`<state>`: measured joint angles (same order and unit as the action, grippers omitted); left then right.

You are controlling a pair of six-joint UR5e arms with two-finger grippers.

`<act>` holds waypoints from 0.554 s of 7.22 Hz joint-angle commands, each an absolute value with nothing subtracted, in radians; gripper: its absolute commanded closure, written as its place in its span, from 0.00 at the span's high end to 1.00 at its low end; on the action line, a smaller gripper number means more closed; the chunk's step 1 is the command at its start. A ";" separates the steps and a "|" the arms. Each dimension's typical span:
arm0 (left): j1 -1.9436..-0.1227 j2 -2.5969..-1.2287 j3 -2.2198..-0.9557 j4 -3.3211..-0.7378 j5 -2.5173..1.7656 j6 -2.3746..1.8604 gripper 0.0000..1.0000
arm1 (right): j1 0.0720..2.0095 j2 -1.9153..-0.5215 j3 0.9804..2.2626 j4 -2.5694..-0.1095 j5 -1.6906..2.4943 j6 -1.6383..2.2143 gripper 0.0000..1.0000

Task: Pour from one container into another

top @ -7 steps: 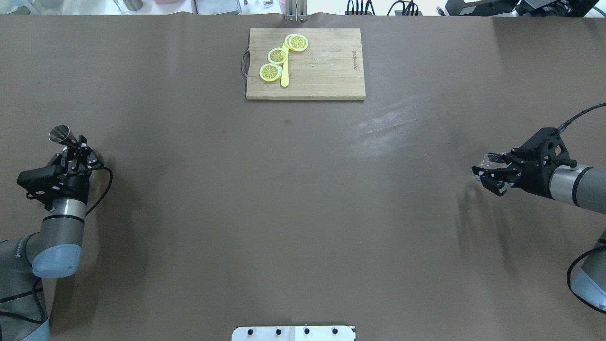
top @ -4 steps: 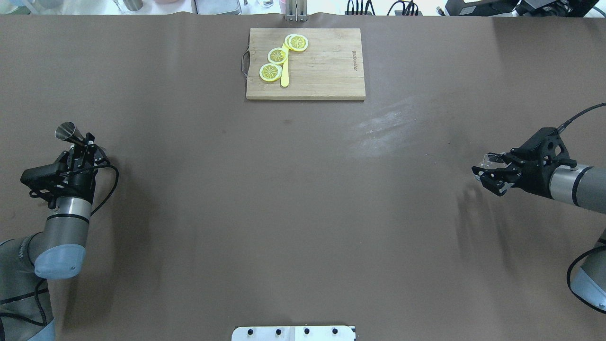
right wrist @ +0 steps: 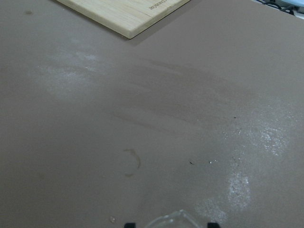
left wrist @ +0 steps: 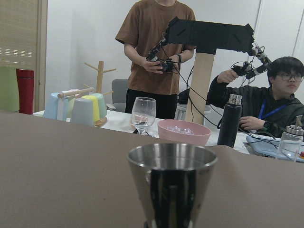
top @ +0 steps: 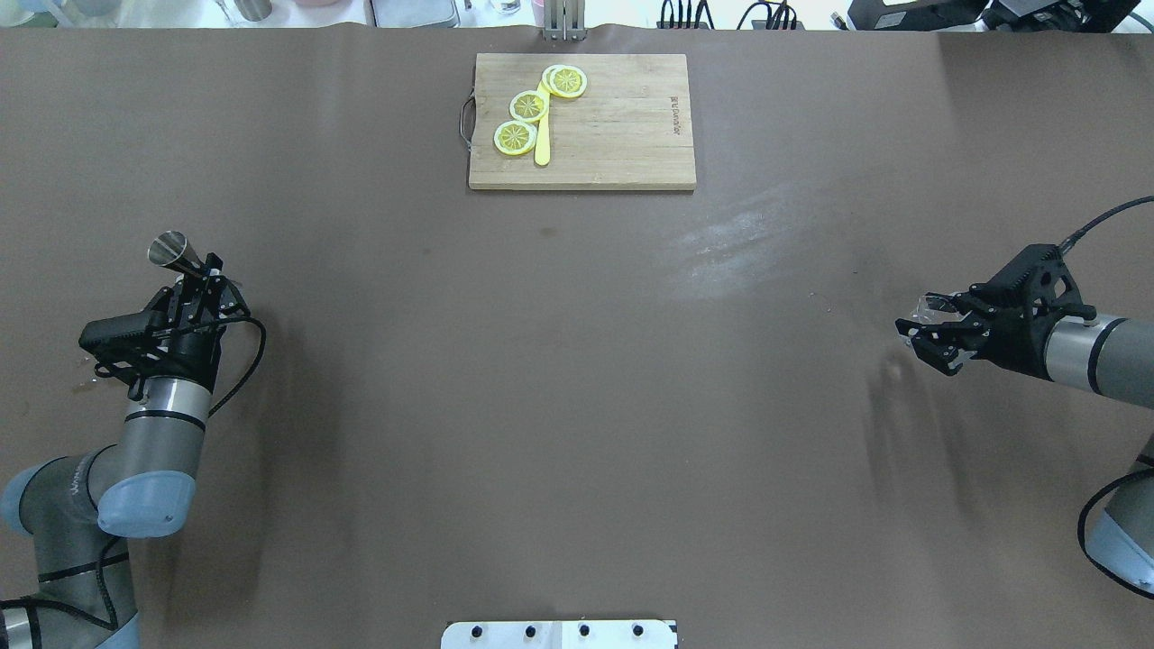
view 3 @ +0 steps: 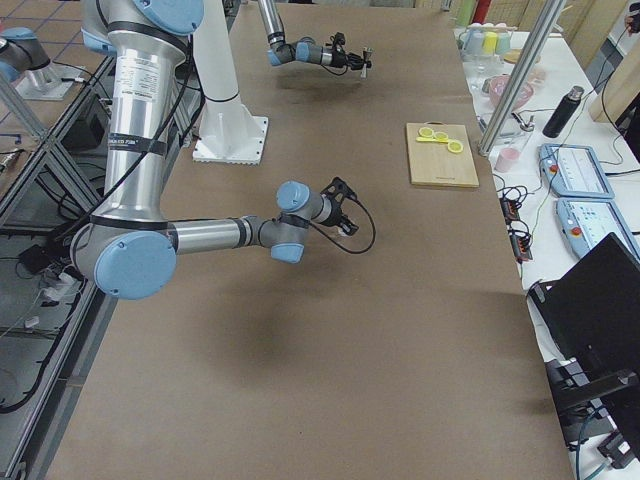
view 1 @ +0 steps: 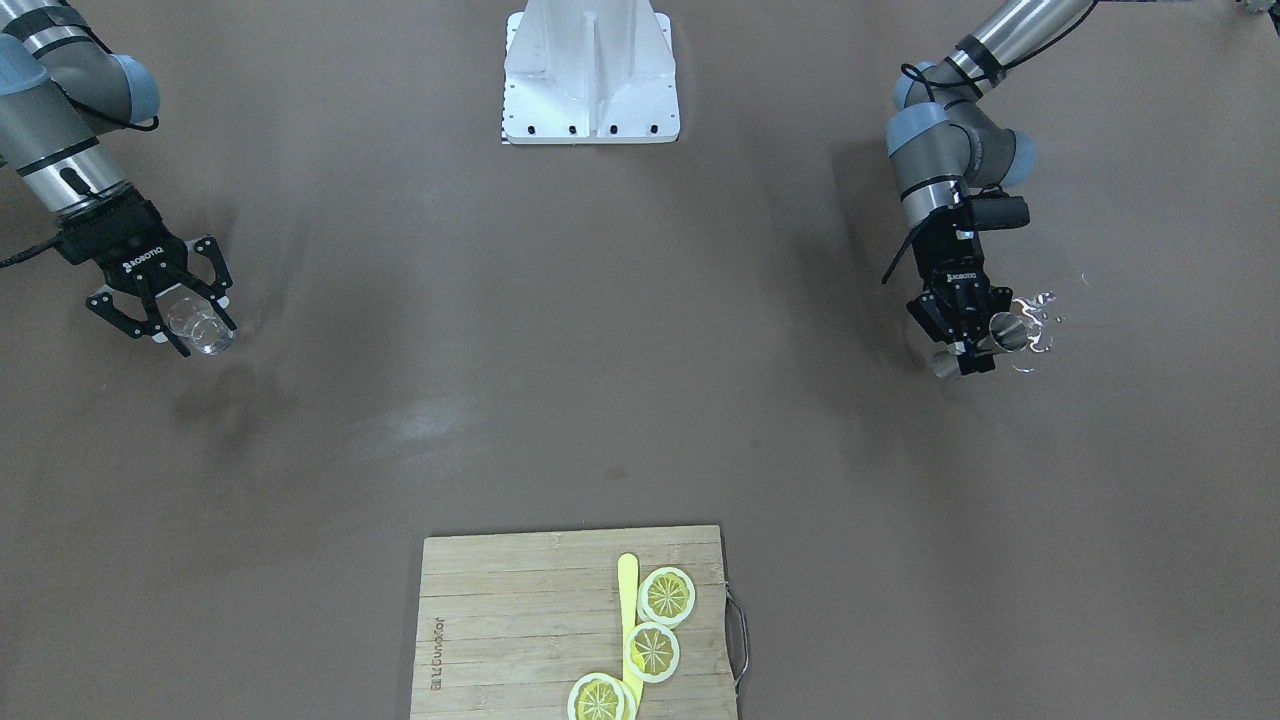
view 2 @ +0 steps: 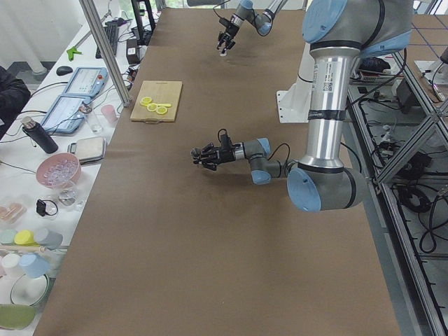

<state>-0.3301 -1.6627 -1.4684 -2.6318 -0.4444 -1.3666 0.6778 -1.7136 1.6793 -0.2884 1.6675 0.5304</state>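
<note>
- Your left gripper (top: 200,273) is clamped on the narrow waist of the steel jigger (top: 171,250), and it holds it clear of the table (top: 559,379) at the left side.
- In the left wrist view the jigger's cup stands upright with its mouth up. You cannot tell from here whether anything is inside.
- Bright glints lie on the table just beside the jigger in the front-facing view. They could be reflected light or a spill; I cannot say which.
- Over on the right, your right gripper (top: 921,329) has its fingers closed around the clear glass (view 1: 200,328), which is lifted off the table with its shadow below it.
- So both grasps look done: each container is in hand and off the surface.
- The two are well apart, at opposite sides of the table, so no pouring has begun.
- What is left, as I judge it: bring the two together towards the middle, set the jigger's lip over the glass mouth, then tip.
- The cutting board (top: 622,135) with lemon slices (top: 528,106) sits at the far middle, out of your path.
</note>
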 commanded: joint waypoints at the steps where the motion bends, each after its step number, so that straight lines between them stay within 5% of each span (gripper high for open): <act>1: -0.324 -1.698 -1.500 -2.664 -0.524 -1.151 0.00 | 0.635 -1.678 1.681 -0.290 1.677 0.523 0.00; 3: -0.302 -1.761 -1.513 -2.707 -0.592 -0.933 0.00 | 0.626 -1.652 1.736 -0.374 1.706 0.447 0.00; 4: -0.301 -1.791 -1.514 -2.774 -0.633 -0.784 0.00 | 0.673 -1.641 1.876 -0.570 1.783 0.357 0.00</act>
